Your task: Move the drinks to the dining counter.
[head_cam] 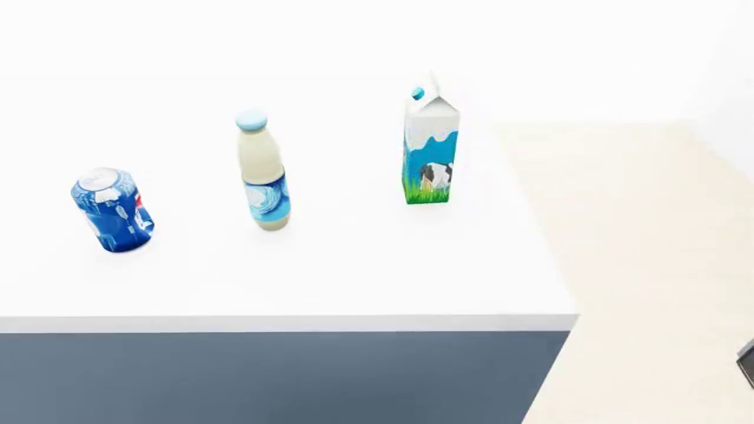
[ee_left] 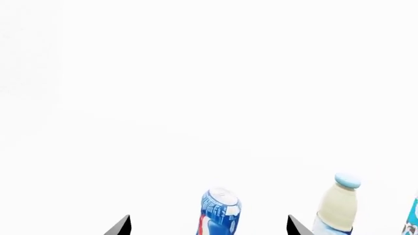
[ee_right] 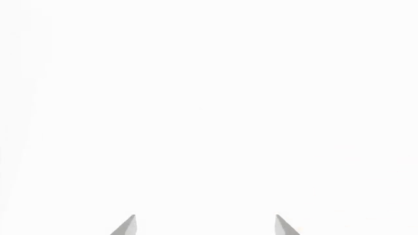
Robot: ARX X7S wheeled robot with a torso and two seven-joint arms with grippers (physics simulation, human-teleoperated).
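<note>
White and broad, the counter (head_cam: 353,291) filled most of what I could see, its flat top running off to the far side and its dark blue-grey front panel facing the robot. By that look it was the dining counter itself, so I judged the job close to done, if not done already. To the right lay a strip of pale beige floor (head_cam: 637,265).

All three drinks stood upright on that top, well apart in a loose row. The milk carton (head_cam: 430,146) was farthest right and farthest back, the tallest of them and nearest the right edge. The bottle (head_cam: 261,172) stood in the middle. The soda can (head_cam: 112,210) sat at the left, nearest the front edge.

Neither arm showed from the head camera. The left gripper (ee_left: 207,226) had its fingers spread apart and gripping nothing, with the can between the two tips as its own camera saw it, and the bottle just beyond one tip. How close those tips were to the can I could not tell. The right gripper (ee_right: 205,225) was likewise spread, with only blank white before it.

The risk, as I judged it, lay with that left arm. A careless sweep on pulling away could clip the can and send it rolling toward the front edge, or catch the narrow bottle, which would topple easily. The tall carton near the right edge would go over from a light knock too.
</note>
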